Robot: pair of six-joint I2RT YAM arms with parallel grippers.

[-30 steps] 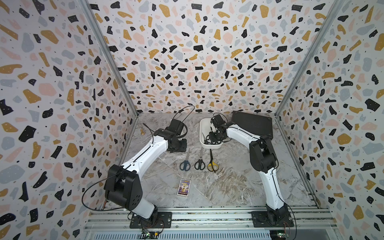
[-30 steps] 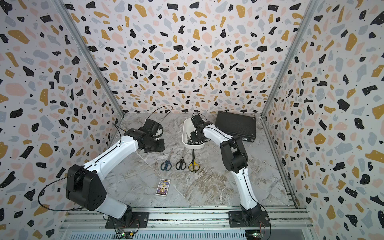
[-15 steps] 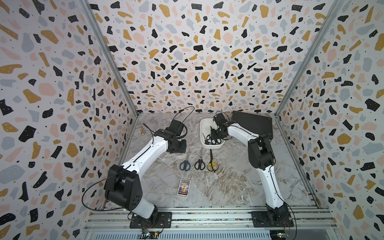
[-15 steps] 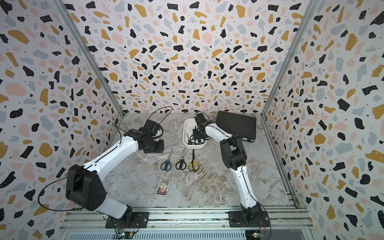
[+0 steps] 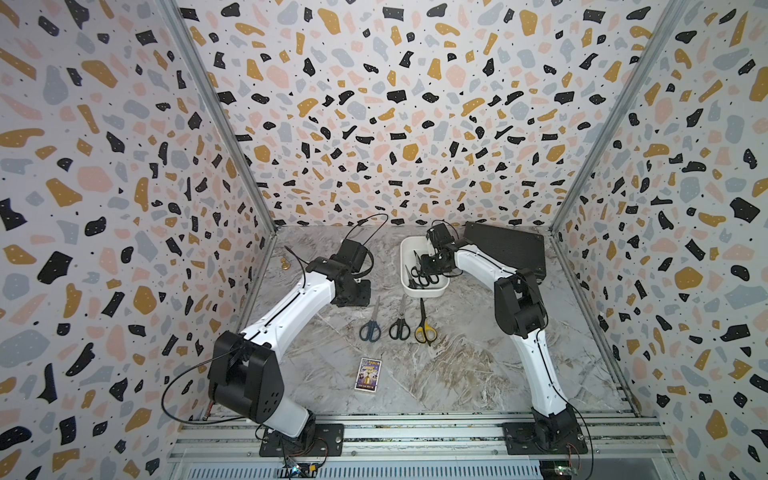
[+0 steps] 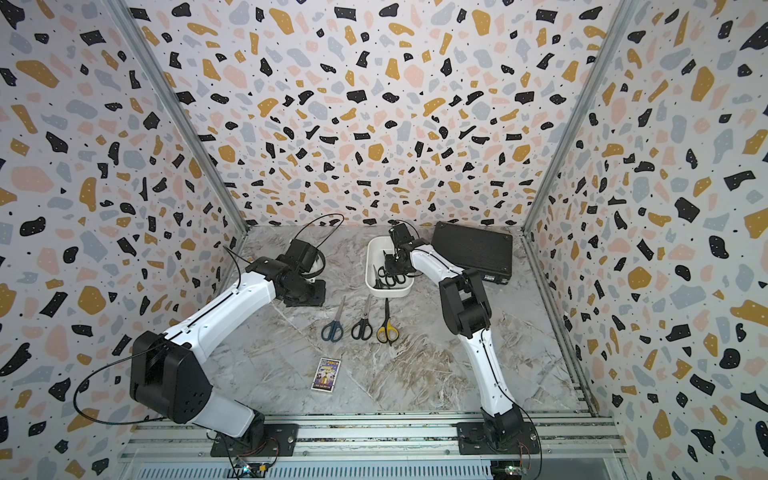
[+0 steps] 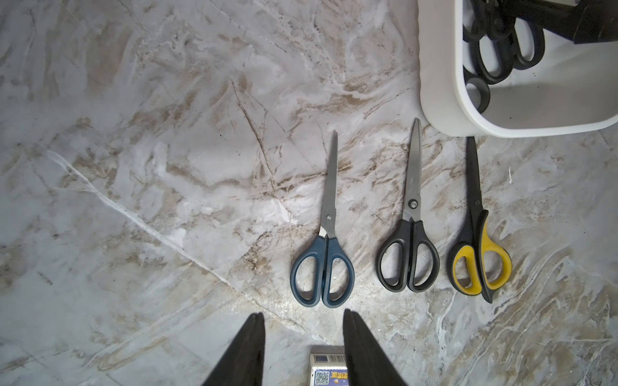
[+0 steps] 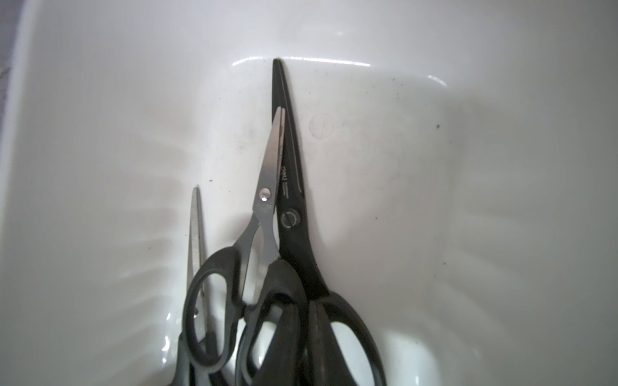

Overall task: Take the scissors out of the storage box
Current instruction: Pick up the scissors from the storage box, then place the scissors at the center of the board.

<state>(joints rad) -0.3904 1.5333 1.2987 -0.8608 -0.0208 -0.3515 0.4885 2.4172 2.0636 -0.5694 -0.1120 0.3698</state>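
The white storage box [image 5: 426,292] [image 6: 390,292] holds three black-handled scissors [image 5: 422,276]. My right gripper [image 5: 430,266] reaches down into it. In the right wrist view my right gripper [image 8: 306,310] is closing on the handle of the silver-bladed scissors. A black-bladed pair and a thin pair [image 8: 195,234] lie beside them. On the table in front of the box lie blue-handled [image 7: 326,264], black-handled [image 7: 408,254] and yellow-and-black [image 7: 481,260] scissors. My left gripper [image 7: 302,315] hovers open and empty near the blue handles.
A flat black case [image 5: 505,249] lies at the back right, close to the box. A small card pack [image 5: 367,374] lies on the marble table nearer the front. A small gold object [image 5: 284,264] stands by the left wall.
The right gripper's jaws are closing on the silver-bladed scissors' handle inside the box. The left arm has not moved.
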